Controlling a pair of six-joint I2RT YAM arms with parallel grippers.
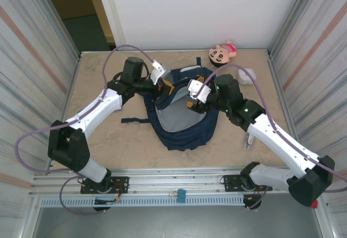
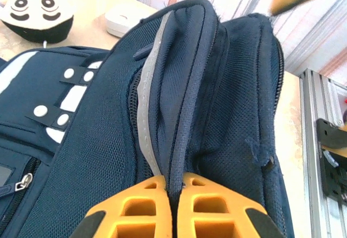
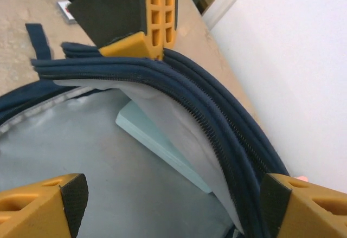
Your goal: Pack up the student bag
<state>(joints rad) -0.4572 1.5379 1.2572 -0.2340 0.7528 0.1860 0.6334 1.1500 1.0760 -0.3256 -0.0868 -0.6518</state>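
The navy student bag (image 1: 181, 129) lies in the middle of the table with its main compartment unzipped and the grey lining (image 3: 65, 156) showing. My left gripper (image 2: 174, 186) is shut on the bag's upper rim, pinching the fabric edge beside the reflective stripe (image 2: 146, 102); from above it sits a little left of the bag's centre. My right gripper (image 3: 171, 194) hangs open over the opening (image 1: 196, 100), fingers wide apart, with the zipper rim (image 3: 217, 119) running past its right finger. A pale blue flat book (image 3: 157, 140) lies inside, partly under the lining flap.
A round-headed plush doll (image 1: 222, 53) lies at the far edge of the table, and a small white object (image 1: 246, 75) sits to its right. One dark bag strap (image 1: 133, 120) trails to the left. Corrugated walls close in both sides.
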